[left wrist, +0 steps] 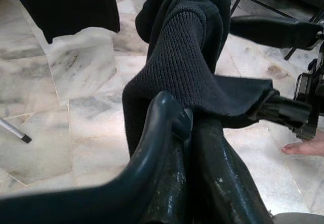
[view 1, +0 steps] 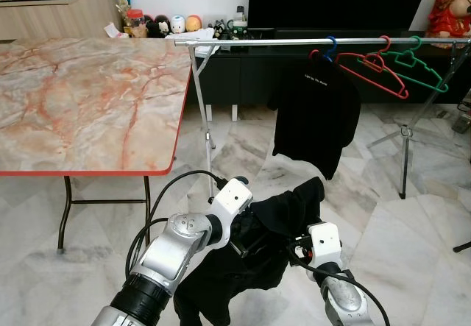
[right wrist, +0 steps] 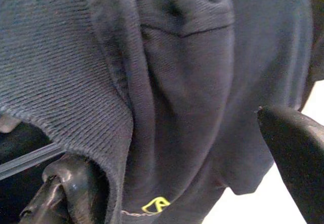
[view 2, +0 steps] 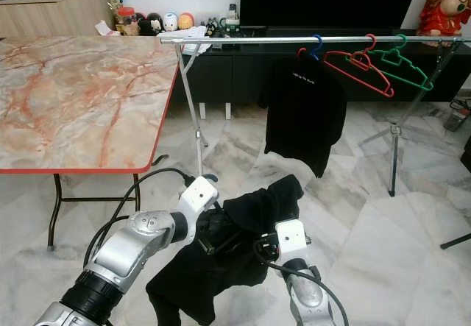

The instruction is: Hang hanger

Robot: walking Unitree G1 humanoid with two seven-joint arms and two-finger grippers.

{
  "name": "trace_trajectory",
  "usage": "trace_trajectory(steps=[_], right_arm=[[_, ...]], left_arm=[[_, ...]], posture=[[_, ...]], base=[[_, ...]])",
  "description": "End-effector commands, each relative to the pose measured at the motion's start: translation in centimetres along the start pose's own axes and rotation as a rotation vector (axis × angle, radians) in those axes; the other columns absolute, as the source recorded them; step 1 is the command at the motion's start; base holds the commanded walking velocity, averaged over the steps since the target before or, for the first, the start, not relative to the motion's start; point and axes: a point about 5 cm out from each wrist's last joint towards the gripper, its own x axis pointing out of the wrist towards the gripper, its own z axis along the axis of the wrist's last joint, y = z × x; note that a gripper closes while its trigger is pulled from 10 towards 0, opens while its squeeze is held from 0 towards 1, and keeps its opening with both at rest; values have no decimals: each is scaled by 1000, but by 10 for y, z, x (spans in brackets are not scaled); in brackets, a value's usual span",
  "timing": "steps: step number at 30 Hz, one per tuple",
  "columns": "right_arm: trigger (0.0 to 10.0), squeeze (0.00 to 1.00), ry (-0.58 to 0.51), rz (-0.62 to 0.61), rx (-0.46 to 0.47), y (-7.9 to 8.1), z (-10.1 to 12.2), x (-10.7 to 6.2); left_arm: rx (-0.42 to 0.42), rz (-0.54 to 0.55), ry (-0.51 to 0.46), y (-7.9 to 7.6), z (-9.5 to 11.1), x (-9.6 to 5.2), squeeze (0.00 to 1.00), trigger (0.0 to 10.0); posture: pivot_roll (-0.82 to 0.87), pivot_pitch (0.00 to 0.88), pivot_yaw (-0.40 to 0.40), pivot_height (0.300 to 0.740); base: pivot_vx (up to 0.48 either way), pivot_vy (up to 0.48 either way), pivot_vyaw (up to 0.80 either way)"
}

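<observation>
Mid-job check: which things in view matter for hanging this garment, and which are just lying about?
For the job:
- black garment, held by the left gripper
- left gripper, shut on it
- right gripper
- clothes rail

Just about:
- hung black T-shirt
- red hanger, green hanger, both bare
- marble table
- toys

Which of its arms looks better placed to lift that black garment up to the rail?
Probably the left. The right gripper sits under the black knit garment but is open; the left gripper holds the garment's other side, nearer the marble-patterned table.
</observation>
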Motion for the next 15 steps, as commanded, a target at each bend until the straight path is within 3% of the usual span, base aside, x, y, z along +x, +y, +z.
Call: trace_trajectory(steps=[1,7,10,15], right_arm=[[10000,0,-24,-59,-3,-5,3,0],[10000,0,-59,-171,-21,-16,8,0],[10000,0,-85,-276,37,-26,11,-1],[10000,0,-72,-238,104,-20,10,0]], left_arm=[[4,-5,-44,0,11,-1,0,10000],[2,1,-45,1,11,-1,0,10000],[-3,6,-52,1,11,-1,0,10000],[-6,11,-57,1,12,-1,0,10000]], posture=[[71,72,8,740],[72,72,8,740],[72,74,8,740],[67,72,7,740]], base=[[0,0,0],[0,0,0],[0,0,0],[0,0,0]])
